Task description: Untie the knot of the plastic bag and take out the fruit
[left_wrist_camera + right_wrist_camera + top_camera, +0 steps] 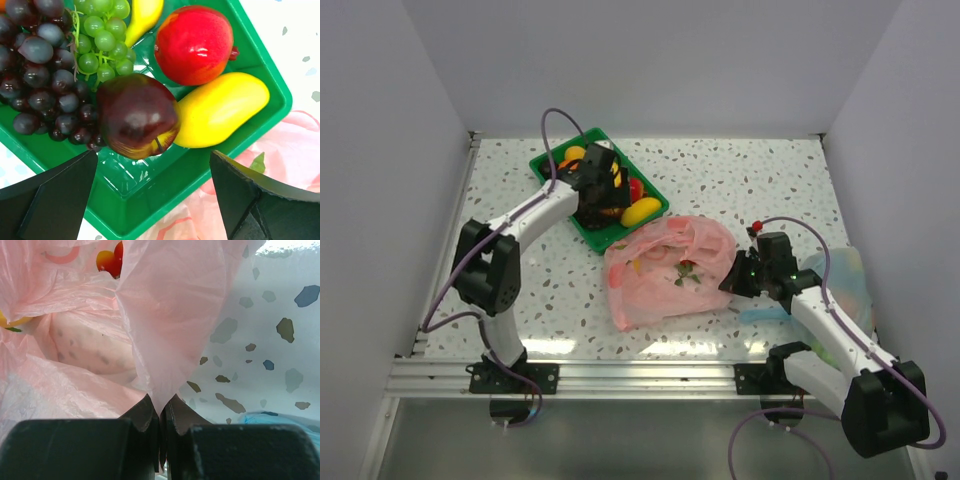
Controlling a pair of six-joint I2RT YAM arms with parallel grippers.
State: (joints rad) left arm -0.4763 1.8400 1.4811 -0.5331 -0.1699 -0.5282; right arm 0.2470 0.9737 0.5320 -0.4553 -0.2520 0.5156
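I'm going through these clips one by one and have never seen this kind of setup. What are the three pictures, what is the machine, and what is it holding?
Two robot arms stand on a speckled table. The overhead picture shows both; the others come from cameras on each wrist.

The left gripper hovers open and empty over a green plastic tray of toy fruit: dark purple grapes, green grapes, a dark red apple, a yellow mango-shaped piece and a red pomegranate-like one.

The right gripper is shut on a fold of the thin translucent pink plastic bag, which lies between the arms. A pale blue bag sits beside the right arm.
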